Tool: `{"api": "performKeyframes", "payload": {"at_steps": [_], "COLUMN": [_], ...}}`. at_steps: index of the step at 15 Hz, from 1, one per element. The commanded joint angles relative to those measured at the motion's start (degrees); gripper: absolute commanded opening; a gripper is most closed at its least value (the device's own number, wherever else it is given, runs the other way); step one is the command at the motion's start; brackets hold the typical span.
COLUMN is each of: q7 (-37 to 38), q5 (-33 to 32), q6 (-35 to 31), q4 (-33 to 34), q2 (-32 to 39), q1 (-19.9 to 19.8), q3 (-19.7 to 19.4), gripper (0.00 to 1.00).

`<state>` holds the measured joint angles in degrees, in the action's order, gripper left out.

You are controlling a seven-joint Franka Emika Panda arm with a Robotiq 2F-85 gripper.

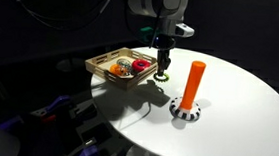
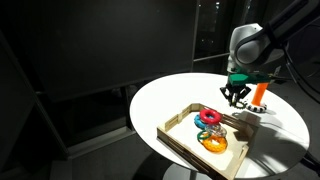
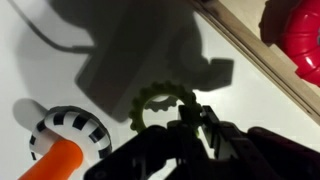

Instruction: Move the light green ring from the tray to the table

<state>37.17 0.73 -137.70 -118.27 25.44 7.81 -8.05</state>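
Right under us, the gripper (image 3: 200, 128) sits at the rim of the light green ring (image 3: 160, 103). It's pinching the rim. The ring is held above the counter (image 3: 60, 70), just outside the tray (image 3: 255, 50). We'd say only lowering, release and retreat remain.

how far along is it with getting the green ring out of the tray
Mostly done: the light green ring is out of the tray and held above the white table beside it. In hand: the gripper sits right at the ring's rim; the jaws grip it. Left: lowering the ring, letting go and backing off.
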Motion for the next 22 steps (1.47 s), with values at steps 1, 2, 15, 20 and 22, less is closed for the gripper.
{"api": "performKeyframes", "payload": {"at_steps": [1,2,15,20,22], "q7": [2.5,2.6,4.1,3.1,2.7], "q5": [-1.1,-0.9,-0.4,-0.4,-0.5], "q6": [-1.1,-1.2,-2.7,-1.9,-1.7], "q4": [-1.7,-1.9,-2.1,-3.0,-3.4], "q2": [0.5,1.0,4.3,1.6,0.3], "q1": [-0.7,-1.0,-1.2,-1.3,-1.4], "q3": [-1.0,-1.1,-2.1,-1.9,-1.7], "gripper": [0.07,0.07,0.51,0.89,1.0]}}
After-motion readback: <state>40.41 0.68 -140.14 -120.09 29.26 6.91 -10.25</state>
